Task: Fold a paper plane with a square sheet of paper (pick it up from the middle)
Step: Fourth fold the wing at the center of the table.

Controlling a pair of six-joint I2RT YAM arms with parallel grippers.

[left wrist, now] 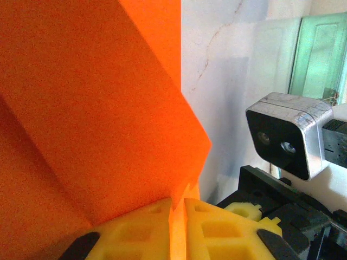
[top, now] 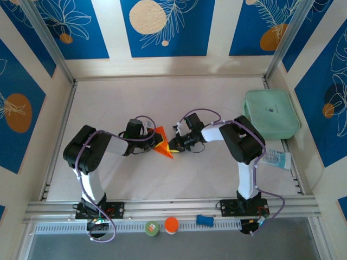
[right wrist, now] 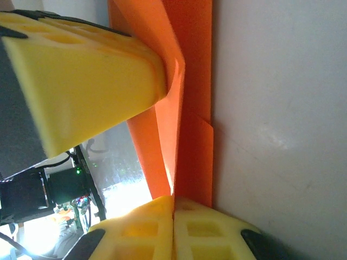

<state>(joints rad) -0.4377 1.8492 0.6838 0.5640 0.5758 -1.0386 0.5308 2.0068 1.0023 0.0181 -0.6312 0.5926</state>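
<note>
Nearest, on the front rail by the arm bases, well to the near side of both claws: greenish round bit (top: 152,228), small orange disc (top: 171,224), blue piece (top: 204,220), in a row, apart from each other.

Mid-table (top: 162,97): L gripper (top: 156,143) and R gripper (top: 173,145) meet nose to nose, paper plane (top: 162,144) held between them. From above it's a narrow bright orange triangle, wide end on the far side of the claws, tip on the near side. Can't tell if it clears the table.

L wrist view: L gripper (left wrist: 178,226) has its yellow fingers (left wrist: 135,233) pressed together w/ a thin orange edge in the seam, so clamped on the paper plane (left wrist: 97,108). Paper fans up and left from the tips, matte, sharp diagonal crease, top layer ending in a corner pointing right. R arm's wrist cam (left wrist: 286,135) sits just past the tips, right side.

R wrist view: R gripper (right wrist: 173,230) fingers (right wrist: 135,233) together on the paper plane (right wrist: 187,81), clamped. Paper runs straight out from the tips as a narrow multi-layer strip w/ a small step in its edge. One L-claw yellow finger (right wrist: 81,76) touches it from the left, farther out.

Beyond: blue-white packet (top: 276,158) right of the R claw near that arm's elbow, mint-green case (top: 271,112) farther right and past it, flat at the table edge. Blue patterned wall panels (top: 162,27) at the back.
</note>
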